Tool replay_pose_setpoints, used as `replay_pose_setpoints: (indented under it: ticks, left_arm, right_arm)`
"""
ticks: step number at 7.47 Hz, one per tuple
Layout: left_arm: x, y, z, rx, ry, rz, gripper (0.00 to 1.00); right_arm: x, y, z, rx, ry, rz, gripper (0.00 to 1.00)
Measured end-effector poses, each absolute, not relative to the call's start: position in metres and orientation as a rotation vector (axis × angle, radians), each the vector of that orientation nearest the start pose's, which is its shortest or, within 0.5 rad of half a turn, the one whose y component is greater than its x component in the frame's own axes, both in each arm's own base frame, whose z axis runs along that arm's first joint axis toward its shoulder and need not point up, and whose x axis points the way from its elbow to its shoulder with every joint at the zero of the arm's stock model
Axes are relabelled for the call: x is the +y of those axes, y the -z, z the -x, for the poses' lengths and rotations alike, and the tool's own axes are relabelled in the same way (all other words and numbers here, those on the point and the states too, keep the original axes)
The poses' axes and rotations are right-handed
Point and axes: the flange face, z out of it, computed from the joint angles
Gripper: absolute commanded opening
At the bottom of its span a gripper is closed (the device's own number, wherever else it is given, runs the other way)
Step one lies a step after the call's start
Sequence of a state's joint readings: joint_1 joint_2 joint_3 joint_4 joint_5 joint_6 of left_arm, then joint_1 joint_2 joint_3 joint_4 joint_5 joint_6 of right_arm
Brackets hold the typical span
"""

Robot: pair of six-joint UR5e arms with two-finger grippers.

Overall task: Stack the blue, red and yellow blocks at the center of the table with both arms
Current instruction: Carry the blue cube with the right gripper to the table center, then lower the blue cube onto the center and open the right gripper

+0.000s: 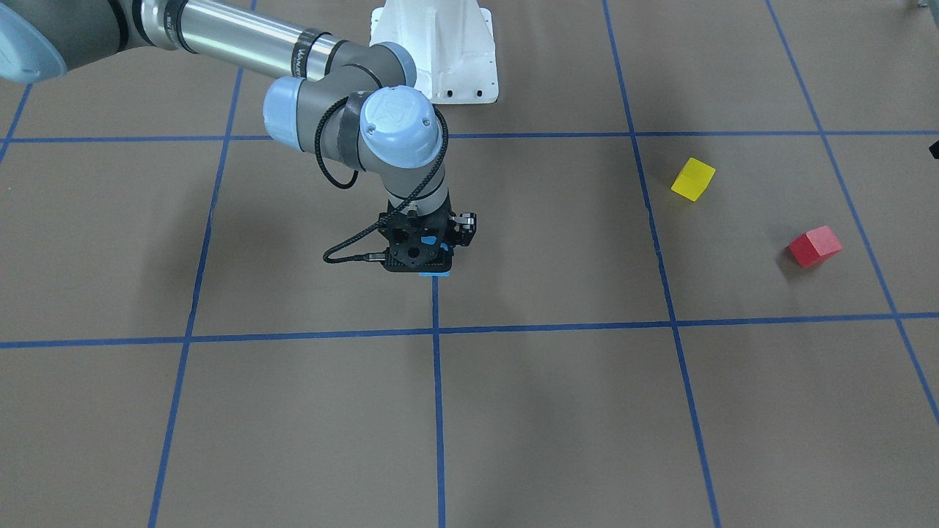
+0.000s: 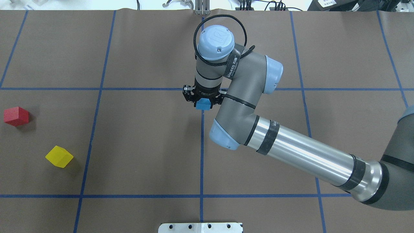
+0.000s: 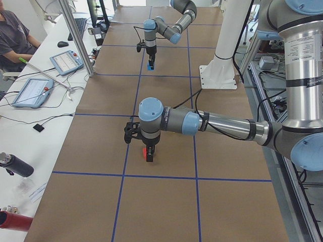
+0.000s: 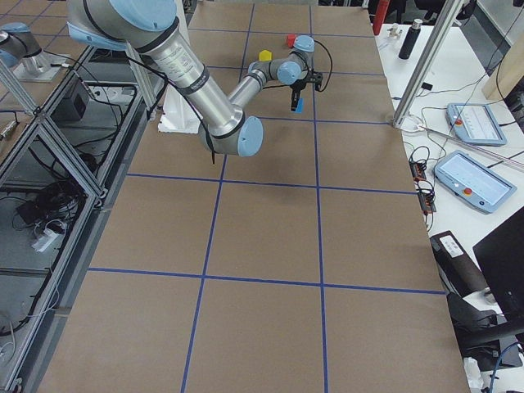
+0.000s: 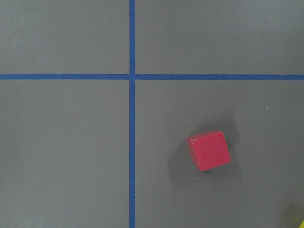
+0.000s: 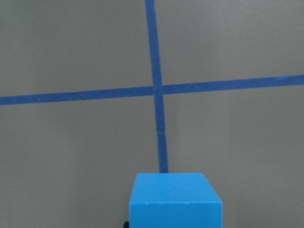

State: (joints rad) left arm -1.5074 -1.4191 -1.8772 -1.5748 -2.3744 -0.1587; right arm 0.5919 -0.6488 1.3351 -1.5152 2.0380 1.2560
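My right gripper (image 2: 202, 102) is shut on the blue block (image 2: 202, 104) and holds it over the blue tape line near the table's middle. The block fills the bottom of the right wrist view (image 6: 175, 199), with a tape crossing ahead of it. The red block (image 2: 16, 116) and the yellow block (image 2: 59, 156) lie apart on the table at the overhead view's far left. The left wrist view looks straight down on the red block (image 5: 208, 150). My left gripper (image 3: 148, 153) shows only in the exterior left view, high above the red block (image 3: 144, 150); I cannot tell if it is open.
The table is brown paper with a blue tape grid (image 2: 201, 161). The white robot base (image 1: 434, 51) stands at the table's robot side. A desk with tablets (image 3: 33, 91) and a seated person (image 3: 12, 35) runs along the far side.
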Motion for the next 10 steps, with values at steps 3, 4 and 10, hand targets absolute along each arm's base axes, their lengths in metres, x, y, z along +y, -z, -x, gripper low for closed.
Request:
replay_pose_setpoints:
  ticks: [3, 4, 10]
  left_arm:
    - [-0.436, -0.577, 0.034, 0.813, 0.026, -0.057, 1.0]
    - [-0.436, -0.576, 0.034, 0.813, 0.026, -0.058, 1.0]
    - [-0.437, -0.575, 0.034, 0.814, 0.023, -0.062, 1.0]
  right_arm:
    - [-0.502, -0.187, 0.615, -0.807, -0.101, 0.067, 0.0]
    - [-0.502, -0.191, 0.618, -0.804, -0.099, 0.061, 0.0]
    - [-0.501, -0.203, 0.629, -0.805, -0.042, 0.038, 0.0]
